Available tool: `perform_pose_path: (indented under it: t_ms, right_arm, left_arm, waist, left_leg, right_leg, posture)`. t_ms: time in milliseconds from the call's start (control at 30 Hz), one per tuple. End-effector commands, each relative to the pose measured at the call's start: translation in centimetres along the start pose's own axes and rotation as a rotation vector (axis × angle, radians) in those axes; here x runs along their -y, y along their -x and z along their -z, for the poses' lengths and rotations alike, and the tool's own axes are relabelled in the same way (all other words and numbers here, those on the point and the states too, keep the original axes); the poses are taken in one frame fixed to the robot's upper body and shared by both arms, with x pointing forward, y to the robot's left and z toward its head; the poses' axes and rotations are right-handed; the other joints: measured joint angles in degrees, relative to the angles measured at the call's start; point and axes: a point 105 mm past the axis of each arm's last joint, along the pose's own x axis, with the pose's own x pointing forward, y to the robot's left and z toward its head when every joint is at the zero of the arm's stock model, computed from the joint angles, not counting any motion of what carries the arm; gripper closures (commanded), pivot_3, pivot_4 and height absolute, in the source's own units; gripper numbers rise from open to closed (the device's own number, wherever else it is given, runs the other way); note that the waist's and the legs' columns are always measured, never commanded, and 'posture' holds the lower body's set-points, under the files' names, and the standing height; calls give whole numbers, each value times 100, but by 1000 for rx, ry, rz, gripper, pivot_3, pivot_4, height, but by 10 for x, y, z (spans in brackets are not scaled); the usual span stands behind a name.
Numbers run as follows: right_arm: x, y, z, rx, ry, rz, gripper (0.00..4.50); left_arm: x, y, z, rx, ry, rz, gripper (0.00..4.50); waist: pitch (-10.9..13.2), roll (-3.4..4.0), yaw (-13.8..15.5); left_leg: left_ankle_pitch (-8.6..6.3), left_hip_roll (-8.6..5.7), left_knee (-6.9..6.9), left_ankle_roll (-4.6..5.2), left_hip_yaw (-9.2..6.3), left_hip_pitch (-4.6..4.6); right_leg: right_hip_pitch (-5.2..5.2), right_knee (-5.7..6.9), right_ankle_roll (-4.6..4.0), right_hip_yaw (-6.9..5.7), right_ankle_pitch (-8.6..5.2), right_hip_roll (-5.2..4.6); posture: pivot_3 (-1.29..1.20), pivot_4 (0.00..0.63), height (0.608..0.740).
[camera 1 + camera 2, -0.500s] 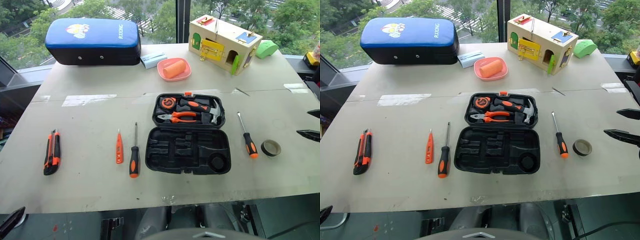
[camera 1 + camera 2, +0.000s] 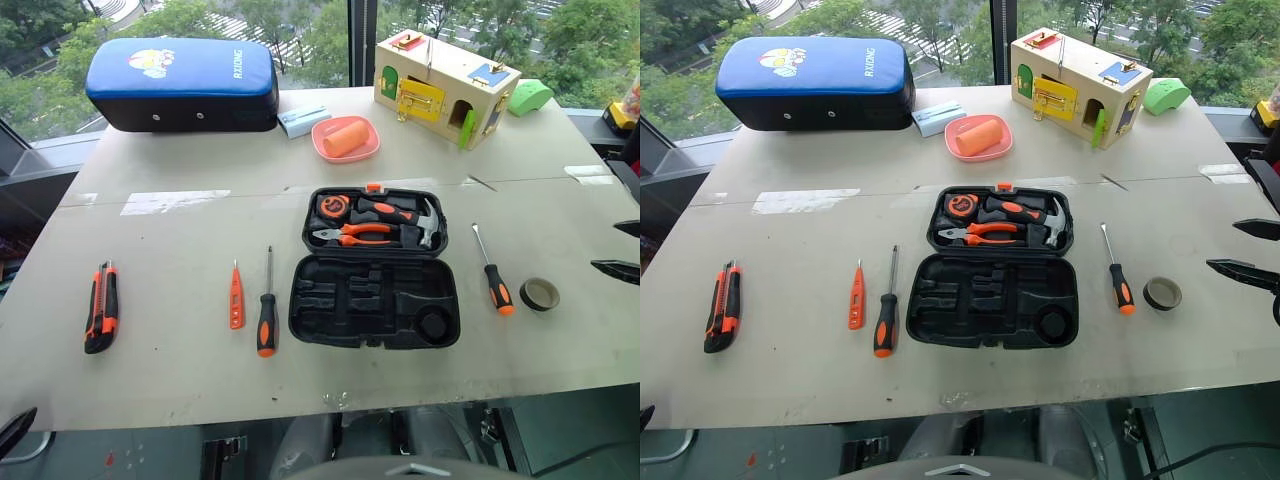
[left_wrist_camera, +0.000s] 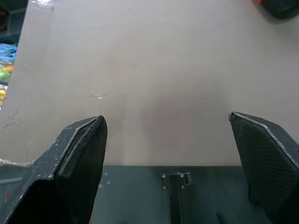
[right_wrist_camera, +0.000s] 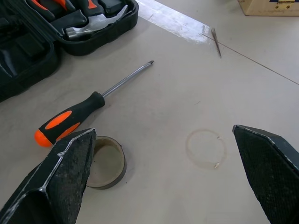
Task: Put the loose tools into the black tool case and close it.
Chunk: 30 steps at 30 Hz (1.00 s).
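The black tool case (image 2: 375,300) lies open mid-table, with a hammer, pliers and a tape measure in its far half. To its left lie a black-orange screwdriver (image 2: 267,312), the slim orange tester screwdriver (image 2: 236,297) and, farther left, the utility knife (image 2: 102,307). On the case's right are a second screwdriver (image 2: 494,275) and the dark tape roll (image 2: 541,294). My right gripper (image 4: 163,133) hangs open just right of the roll (image 4: 106,162), touching nothing. My left gripper (image 3: 166,121) is open and empty over the table's near left edge.
At the back stand a blue-topped black cushion (image 2: 183,83), a pink dish (image 2: 346,140) holding an orange block, a small pale box (image 2: 305,119) and a wooden latch box (image 2: 446,87) beside a green thing (image 2: 532,97). The table's front edge (image 2: 300,400) runs below the tools.
The head view has shifted a little. The tools, the case and the right gripper stand as before; the left gripper has moved a little to the left.
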Motion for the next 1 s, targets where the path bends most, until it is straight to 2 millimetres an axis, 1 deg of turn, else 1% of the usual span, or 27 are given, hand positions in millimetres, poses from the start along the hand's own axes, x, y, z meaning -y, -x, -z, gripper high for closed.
perform_pose_path:
  t_ms: [33,133,200,233,300,333,367,467,500,533,567,600,633,667,733,800,867,933,1000]
  right_arm:
    - [1,4,-11,33,43,16,0]
    - [2,3,-12,38,51,17,0]
    - [1,1,-14,43,59,14,0]
    - [0,0,-16,47,64,5,0]
    - [-9,-5,-20,54,69,-40,0]
    - [-14,-8,-21,56,72,-66,0]
    - [-19,-10,-22,57,75,-89,0]
    - [-31,-18,-29,77,86,-139,0]
    - [-33,-20,-32,85,87,-150,0]
    - [-36,-23,-35,95,86,-160,0]
    - [-39,-25,-37,103,86,-170,0]
    - [-40,-26,-38,106,86,-176,0]
    - [-43,-28,-38,107,87,-187,0]
    - [-45,-31,-38,109,90,-199,0]
    - [-49,-34,-39,115,92,-215,0]
    - [-55,-38,-41,126,101,-240,0]
    - [-60,-40,-44,134,113,-263,0]
    - [-64,-41,-47,137,126,-278,0]
    - [-70,-42,-51,142,144,-304,0]
  left_arm:
    - [-7,3,-1,-2,-37,-3,56]
    - [-6,-2,-2,3,-56,21,56]
    - [-4,-6,-13,47,-68,62,56]
    - [-1,-8,-23,87,-73,102,56]
    - [12,-11,-42,158,-98,214,56]
    - [19,-13,-48,175,-126,264,56]
    - [25,-14,-52,182,-155,305,56]
    - [35,-13,-51,180,-183,391,56]
    - [61,-16,-100,266,-237,429,56]
    - [112,-16,-161,359,-277,504,56]
    - [167,-8,-187,362,-303,599,56]
    - [203,-1,-194,331,-324,657,56]
    - [218,1,-198,314,-320,676,56]
    - [226,3,-198,295,-308,689,56]
    - [235,4,-199,266,-291,699,56]
    - [242,4,-200,251,-241,736,56]
    - [251,4,-194,193,-231,791,56]
    - [254,-1,-180,99,-252,806,56]
    - [248,-10,-165,-13,-244,746,56]
  waist:
    - [-1,-1,0]
    - [-2,-1,2]
    - [-2,-1,9]
    - [-2,-1,15]
    - [-3,-2,10]
    - [-4,-4,11]
    - [-4,-5,8]
    - [-5,-2,-7]
    - [-3,-17,-34]
    - [-4,-39,-27]
    - [16,-78,14]
    - [16,-86,91]
    - [20,-79,157]
    - [20,-34,161]
    - [-31,64,129]
    - [-28,71,57]
    - [-19,69,5]
    - [-18,69,-6]
    - [-17,70,2]
  left_leg:
    - [0,0,0,0,0,-2]
    - [0,0,0,0,2,-7]
    - [0,-1,-1,0,3,-8]
    - [0,-1,-1,0,3,-10]
    - [0,-1,0,0,3,-13]
    - [0,-1,0,0,3,-14]
    - [0,-1,0,0,2,-15]
    - [0,-1,0,0,3,-17]
    - [0,0,-1,0,5,-17]
    - [0,0,1,0,9,-30]
    - [0,2,2,0,7,-35]
    - [0,3,15,-1,-5,-46]
    - [2,5,37,-2,-12,-65]
    - [0,16,78,-3,-4,-83]
    - [-8,1,91,15,24,-89]
    - [-14,3,83,27,49,-73]
    - [-11,23,74,22,44,-75]
    - [-9,30,77,18,44,-76]
    - [-9,29,85,18,46,-75]
  right_leg:
    - [-4,0,0,0,0,0]
    - [-13,4,2,3,1,0]
    - [-14,5,2,3,2,-1]
    - [-15,5,3,2,2,-1]
    - [-19,7,3,3,2,-1]
    - [-20,8,3,3,2,-1]
    - [-21,9,3,2,2,-1]
    - [-23,9,4,5,3,-1]
    - [-25,9,4,6,3,0]
    - [-39,12,4,11,3,2]
    - [-40,13,6,11,3,0]
    - [-39,19,7,0,4,0]
    - [-35,18,9,-31,6,-13]
    - [-31,22,11,-61,7,-24]
    - [-28,15,26,-37,15,-34]
    - [-29,19,39,-15,6,-25]
    - [-36,26,30,-25,-1,-1]
    - [-38,30,27,-26,-2,7]
    - [-33,30,27,-25,-2,8]
  posture:
    - [0,150,735]
    - [0,150,735]
    - [0,150,735]
    - [0,150,735]
    - [0,150,735]
    - [0,150,735]
    - [0,150,735]
    - [0,150,735]
    - [0,150,735]
    - [0,150,735]
    - [0,150,735]
    - [0,150,735]
    - [0,150,735]
    - [0,150,735]
    - [0,150,735]
    - [0,150,735]
    - [0,150,735]
    - [0,150,735]
    - [0,150,735]
